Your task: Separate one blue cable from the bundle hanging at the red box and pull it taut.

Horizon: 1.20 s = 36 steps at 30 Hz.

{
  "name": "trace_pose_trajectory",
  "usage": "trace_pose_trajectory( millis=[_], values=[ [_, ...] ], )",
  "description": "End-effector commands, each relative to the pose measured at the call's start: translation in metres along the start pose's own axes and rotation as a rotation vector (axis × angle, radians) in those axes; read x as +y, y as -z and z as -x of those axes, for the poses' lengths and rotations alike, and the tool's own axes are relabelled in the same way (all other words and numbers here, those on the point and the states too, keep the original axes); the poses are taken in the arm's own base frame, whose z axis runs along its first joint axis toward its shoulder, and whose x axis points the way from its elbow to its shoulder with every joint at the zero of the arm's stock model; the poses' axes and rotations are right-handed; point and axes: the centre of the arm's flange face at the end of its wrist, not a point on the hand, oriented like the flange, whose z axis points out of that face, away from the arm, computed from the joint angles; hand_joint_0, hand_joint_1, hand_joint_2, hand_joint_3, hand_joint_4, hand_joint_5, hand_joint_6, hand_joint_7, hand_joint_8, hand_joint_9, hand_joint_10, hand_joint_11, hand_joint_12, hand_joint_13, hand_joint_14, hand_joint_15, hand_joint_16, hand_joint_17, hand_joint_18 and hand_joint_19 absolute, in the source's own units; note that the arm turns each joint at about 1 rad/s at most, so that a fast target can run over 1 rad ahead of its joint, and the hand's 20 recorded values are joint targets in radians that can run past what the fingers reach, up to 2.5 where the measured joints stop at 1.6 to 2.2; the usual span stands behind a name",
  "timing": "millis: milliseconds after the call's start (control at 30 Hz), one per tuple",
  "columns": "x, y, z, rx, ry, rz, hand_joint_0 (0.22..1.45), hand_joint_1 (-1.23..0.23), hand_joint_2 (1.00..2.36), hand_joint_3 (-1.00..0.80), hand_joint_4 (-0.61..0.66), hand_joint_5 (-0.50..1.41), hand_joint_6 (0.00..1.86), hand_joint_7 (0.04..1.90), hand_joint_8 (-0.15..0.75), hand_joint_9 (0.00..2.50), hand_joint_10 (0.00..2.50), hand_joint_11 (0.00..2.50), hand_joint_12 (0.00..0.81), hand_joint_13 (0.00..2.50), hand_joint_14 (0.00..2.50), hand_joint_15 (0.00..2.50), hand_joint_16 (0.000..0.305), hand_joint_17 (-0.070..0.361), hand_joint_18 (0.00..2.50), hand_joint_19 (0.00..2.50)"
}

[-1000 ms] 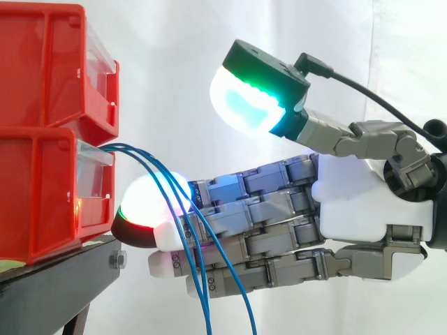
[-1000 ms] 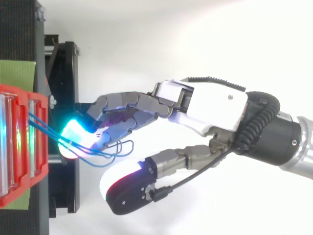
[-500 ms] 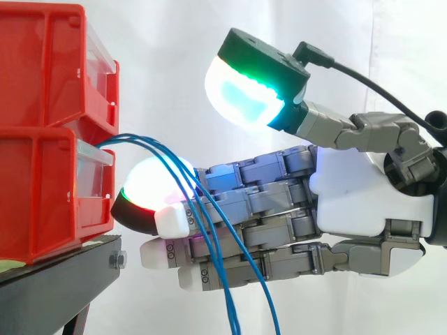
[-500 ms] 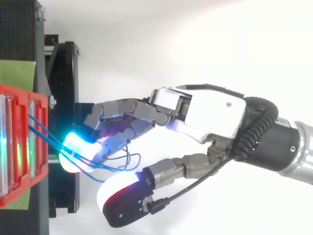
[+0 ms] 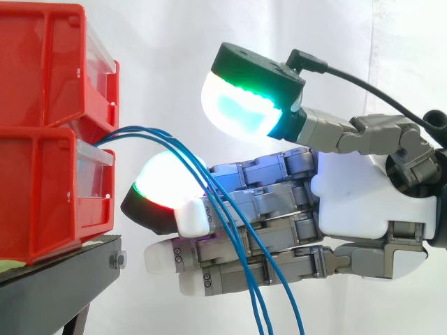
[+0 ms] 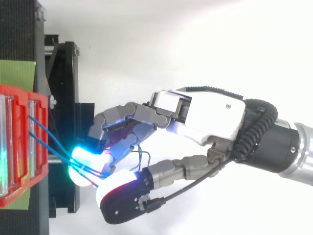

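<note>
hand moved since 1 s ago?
Yes. In the side view the lower fingertips have curled back rightward, away from the red bins, drawing the blue cables with them.

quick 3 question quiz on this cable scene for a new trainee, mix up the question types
1. True or false: in the side view, the red bins are stacked one on the other.
2. Multiple choice: where do the blue cables run after leaving the bins in the side view?
A. across the fingers of the hand
B. up over the top of the upper bin
C. coiled flat on the stand
3. Fill in: in the side view, the hand reaches toward the bins from the view's ____ edge.

Key: 1 true; 2 A; 3 right
</note>
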Motion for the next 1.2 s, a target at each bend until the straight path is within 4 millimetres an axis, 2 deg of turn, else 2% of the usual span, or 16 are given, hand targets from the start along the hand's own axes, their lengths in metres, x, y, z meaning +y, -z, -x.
trace_pose_trajectory(
  millis=[0,67,200,500,633,733,933,1100,1167],
  values=[
    [-0.001,0.001,0.0,0.001,-0.005,-0.006,0.62,-0.72,1.01,-0.34,0.19,-0.18,0.86,0.89,0.358,0.93,0.01,0.44,0.268,0.66,0.0,0.15,0.023,0.052,0.47,0.13],
    [-0.001,0.001,0.0,0.001,-0.007,-0.009,0.63,-0.72,1.02,-0.31,0.16,-0.19,0.88,0.9,0.359,0.92,0.01,0.47,0.275,0.67,0.0,0.15,0.023,0.052,0.48,0.15],
    [-0.002,0.002,0.0,0.002,-0.007,-0.02,0.67,-0.78,1.01,-0.35,0.15,-0.2,0.93,0.82,0.354,0.91,0.01,0.5,0.277,0.69,0.01,0.17,0.023,0.052,0.5,0.14],
    [-0.006,0.007,0.003,0.005,-0.014,-0.069,0.73,-0.83,1.0,-0.45,0.09,-0.19,0.95,0.88,0.366,1.04,0.01,0.65,0.275,0.74,0.01,0.19,0.022,0.05,0.56,0.16],
    [-0.007,0.008,0.006,0.002,-0.022,-0.082,0.72,-0.83,1.0,-0.49,0.12,-0.18,0.95,0.88,0.374,1.07,0.01,0.67,0.272,0.75,0.01,0.19,0.022,0.05,0.57,0.16],
    [-0.003,0.006,0.005,0.001,-0.035,-0.077,0.68,-0.82,1.0,-0.5,0.15,-0.17,0.94,0.94,0.377,1.11,0.01,0.68,0.269,0.76,0.01,0.2,0.022,0.049,0.57,0.17],
    [0.007,0.002,0.008,0.024,-0.029,-0.104,0.58,-0.66,1.0,-0.5,0.18,-0.15,0.92,0.99,0.381,1.13,0.01,0.64,0.27,0.78,0.01,0.21,0.022,0.051,0.59,0.19],
    [0.013,0.001,0.011,0.029,-0.029,-0.133,0.61,-0.63,1.0,-0.5,0.16,-0.14,0.91,1.06,0.38,1.14,0.01,0.64,0.272,0.79,0.01,0.22,0.022,0.051,0.59,0.21],
    [0.014,0.001,0.012,0.027,-0.025,-0.144,0.63,-0.67,1.01,-0.41,0.17,-0.14,0.91,1.07,0.387,1.14,0.01,0.65,0.277,0.81,0.01,0.22,0.023,0.051,0.6,0.22]
  ],
)
